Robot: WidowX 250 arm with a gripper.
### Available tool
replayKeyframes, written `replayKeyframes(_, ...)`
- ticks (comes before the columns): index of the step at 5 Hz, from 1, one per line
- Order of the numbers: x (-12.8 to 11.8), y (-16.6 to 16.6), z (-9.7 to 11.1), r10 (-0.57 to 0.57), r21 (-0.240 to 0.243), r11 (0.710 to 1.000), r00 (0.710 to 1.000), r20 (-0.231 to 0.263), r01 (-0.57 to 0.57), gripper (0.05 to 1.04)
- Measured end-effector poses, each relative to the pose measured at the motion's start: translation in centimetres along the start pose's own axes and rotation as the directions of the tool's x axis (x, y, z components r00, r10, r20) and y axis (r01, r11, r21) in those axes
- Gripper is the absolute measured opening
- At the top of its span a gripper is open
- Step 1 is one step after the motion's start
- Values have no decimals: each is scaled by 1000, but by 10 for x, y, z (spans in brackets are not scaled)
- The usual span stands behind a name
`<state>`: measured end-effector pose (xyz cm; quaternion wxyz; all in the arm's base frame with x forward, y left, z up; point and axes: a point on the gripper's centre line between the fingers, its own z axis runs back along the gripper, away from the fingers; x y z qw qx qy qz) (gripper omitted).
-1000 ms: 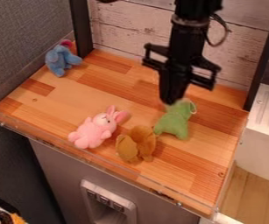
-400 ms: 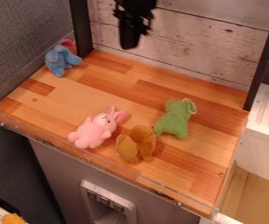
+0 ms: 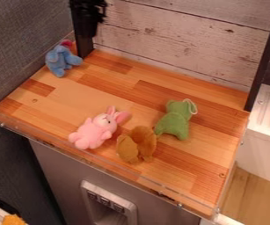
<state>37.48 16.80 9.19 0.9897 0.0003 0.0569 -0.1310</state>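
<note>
Camera view, looking down at a slant: the black claw (image 3: 88, 34) of a robot arm hangs at the upper left, in front of a dark upright post (image 3: 85, 45) at the back corner of a wood-block table (image 3: 101, 83). How far open the claw is cannot be told against the dark post, and no toy can be seen in its grip. Nearest to it, a blue plush toy (image 3: 59, 60) with a pink patch at its top sits in the table's far left corner, just beside the grey wall (image 3: 25, 39) and apart from the claw. Closer to the front edge, a pink plush rabbit (image 3: 94, 131) lies with its pale face up and its ears pointing toward the right. Just beside it, a golden-brown plush toy (image 3: 138, 144) rests on the wood, while a green plush toy (image 3: 174, 121) with a white loop (image 3: 190, 106) at its head lies to the right and slightly farther back, its lower end close to the brown one. A clear plastic strip (image 3: 90, 157) runs along the table's front edge, above a grey panel (image 3: 60, 171) fitted with a row of sockets (image 3: 105, 201). Pale wooden planks (image 3: 184, 44) line the wall behind.
</note>
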Motion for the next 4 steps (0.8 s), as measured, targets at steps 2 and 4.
replayKeyframes(2,2,11,-8,77,-8,997,997,-3,-77,92)
replayKeyframes(4,2,13,-9,40,-12,999,999,-21,-40,514)
